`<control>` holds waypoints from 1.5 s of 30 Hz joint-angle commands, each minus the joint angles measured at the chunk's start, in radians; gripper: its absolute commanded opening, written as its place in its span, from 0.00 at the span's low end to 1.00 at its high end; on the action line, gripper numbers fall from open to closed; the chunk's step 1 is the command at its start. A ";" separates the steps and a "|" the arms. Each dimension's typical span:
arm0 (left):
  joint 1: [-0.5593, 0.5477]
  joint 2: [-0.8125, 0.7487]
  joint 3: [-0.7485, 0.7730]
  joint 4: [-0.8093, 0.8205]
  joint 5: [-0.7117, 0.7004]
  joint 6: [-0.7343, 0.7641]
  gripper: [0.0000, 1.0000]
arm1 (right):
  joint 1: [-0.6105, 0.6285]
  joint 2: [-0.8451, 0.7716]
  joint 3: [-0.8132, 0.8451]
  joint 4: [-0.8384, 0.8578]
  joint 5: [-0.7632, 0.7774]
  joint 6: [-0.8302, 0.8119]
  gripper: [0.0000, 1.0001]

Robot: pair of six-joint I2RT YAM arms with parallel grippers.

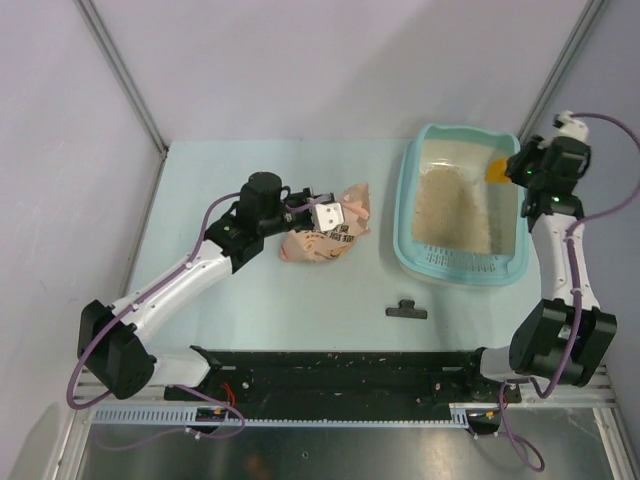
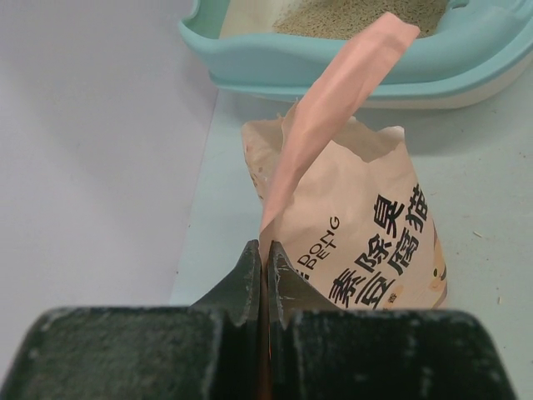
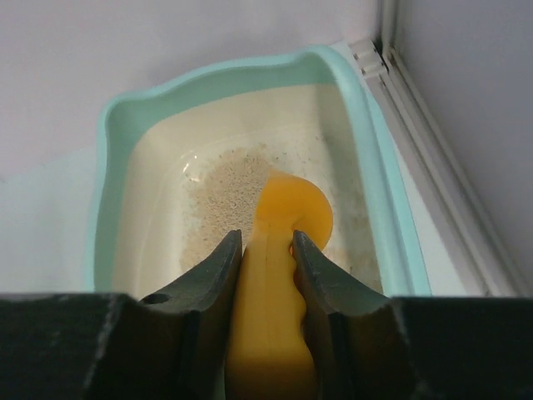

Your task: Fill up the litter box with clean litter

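Note:
The light-teal litter box (image 1: 405, 215) stands at the right of the table, with clean litter (image 1: 450, 205) heaped down its middle. My right gripper (image 1: 514, 170) hangs over its far right corner, shut on the handle of an orange scoop (image 1: 497, 172). In the right wrist view the scoop (image 3: 293, 208) points down at the litter (image 3: 226, 193) inside the litter box (image 3: 100, 192), between my gripper's (image 3: 266, 242) jaws. My left gripper (image 1: 335, 218) is shut on the top flap of a pink-orange printed bag (image 1: 320, 240) that rests on the table. The left wrist view shows the bag (image 2: 366, 242) pinched in that gripper (image 2: 265, 250).
A small black clip (image 1: 407, 311) lies on the table in front of the litter box. The bag sits just left of the box's wall (image 2: 350, 58). A black rail (image 1: 340, 370) runs along the near edge. White walls close in the back and sides.

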State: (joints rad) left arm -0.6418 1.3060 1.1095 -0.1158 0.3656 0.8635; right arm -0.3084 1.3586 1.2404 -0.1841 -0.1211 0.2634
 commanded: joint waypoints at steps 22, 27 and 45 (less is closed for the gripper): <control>-0.019 -0.109 -0.031 0.110 0.030 -0.035 0.00 | 0.437 0.039 0.387 -0.469 -0.738 -0.464 0.00; -0.021 -0.113 -0.039 0.110 0.015 -0.043 0.00 | 0.495 0.082 0.433 -0.549 -0.756 -0.542 0.00; -0.024 -0.129 -0.031 0.111 0.032 -0.138 0.00 | 0.752 0.273 0.415 -0.342 -0.049 -0.288 0.00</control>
State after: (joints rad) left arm -0.6468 1.2232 1.0462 -0.1146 0.3454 0.8051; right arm 0.3954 1.6005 1.6325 -0.6319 -0.4015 -0.1287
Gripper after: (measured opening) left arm 0.023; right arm 0.316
